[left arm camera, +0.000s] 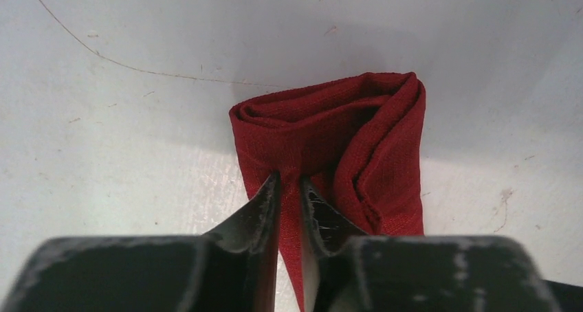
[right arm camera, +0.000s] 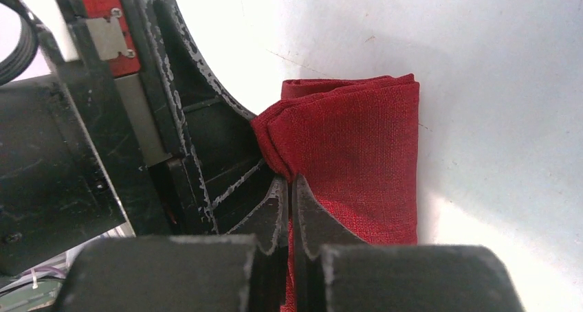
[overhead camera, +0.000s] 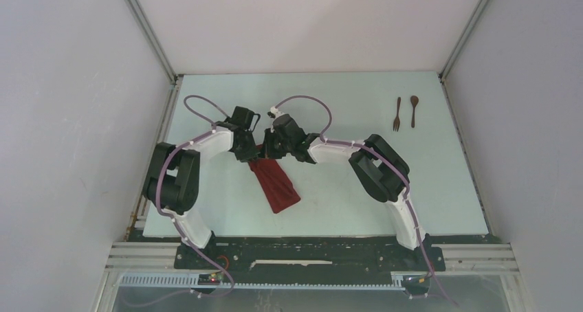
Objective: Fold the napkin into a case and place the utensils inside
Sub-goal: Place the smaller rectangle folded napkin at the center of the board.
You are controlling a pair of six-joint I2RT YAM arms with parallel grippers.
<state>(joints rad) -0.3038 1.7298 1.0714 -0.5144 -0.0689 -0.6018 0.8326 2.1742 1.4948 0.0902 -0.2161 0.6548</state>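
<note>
The dark red napkin (overhead camera: 278, 185) lies folded into a narrow strip near the table's middle, its near end resting on the table. Both grippers meet at its far end. My left gripper (left arm camera: 289, 181) is shut on a layer of the napkin (left arm camera: 330, 119), whose folded layers bulge into a loop beyond the fingertips. My right gripper (right arm camera: 292, 185) is shut on the bunched edge of the napkin (right arm camera: 364, 147), close beside the left gripper's body (right arm camera: 185, 133). The utensils, a small brown fork (overhead camera: 397, 114) and spoon (overhead camera: 414, 110), lie side by side at the far right, apart from both grippers.
The pale table (overhead camera: 344, 202) is enclosed by white walls at the left, right and back. The two arms arch in from the near edge, their wrists crowded together over the napkin's far end.
</note>
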